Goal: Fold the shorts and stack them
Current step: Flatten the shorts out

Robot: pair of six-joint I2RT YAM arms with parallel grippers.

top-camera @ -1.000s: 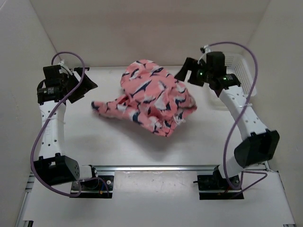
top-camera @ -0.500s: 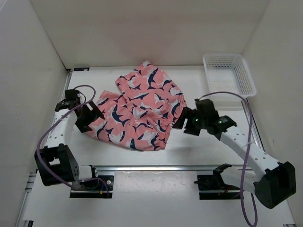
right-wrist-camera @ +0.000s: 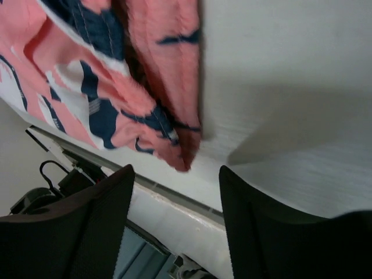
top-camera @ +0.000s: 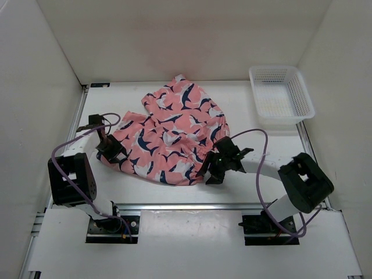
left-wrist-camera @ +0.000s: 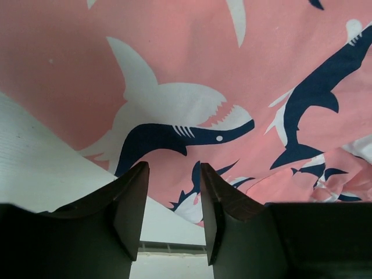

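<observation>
From above, we've got the shorts (top-camera: 171, 133) lying open in the middle of the table (top-camera: 261, 157), pink with dark sharks all over and a few creases. The left gripper (top-camera: 109, 149) is low at the cloth's left edge, right where the pink meets the white. Over on the other side, the right gripper (top-camera: 208, 171) sits at the near right corner of the shorts, its arm folded low along the table. The white basket (top-camera: 282, 93) stands in the far right corner, well apart from the cloth.

Now the left wrist view. The shorts (left-wrist-camera: 174, 70) fill the top of the picture, with one big shark facing right, and the hem runs diagonally down over the bare table (left-wrist-camera: 35, 157). We see the left gripper (left-wrist-camera: 171, 168) with its dark fingers (left-wrist-camera: 131, 209) partway apart. There is a moderate gap between them, and the cloth's edge lies just beyond the tips. We cannot see any fabric pinched between them.

On to the right wrist view. The right gripper (right-wrist-camera: 175, 180) has its jaws wide. A bunched corner of the shorts (right-wrist-camera: 157, 64) comes down to a point right between the two fingers (right-wrist-camera: 87, 232), and neither finger clearly touches it. The table (right-wrist-camera: 290, 87) stretches off to the right, and the metal rail (right-wrist-camera: 174, 200) at its edge shows below the cloth.
</observation>
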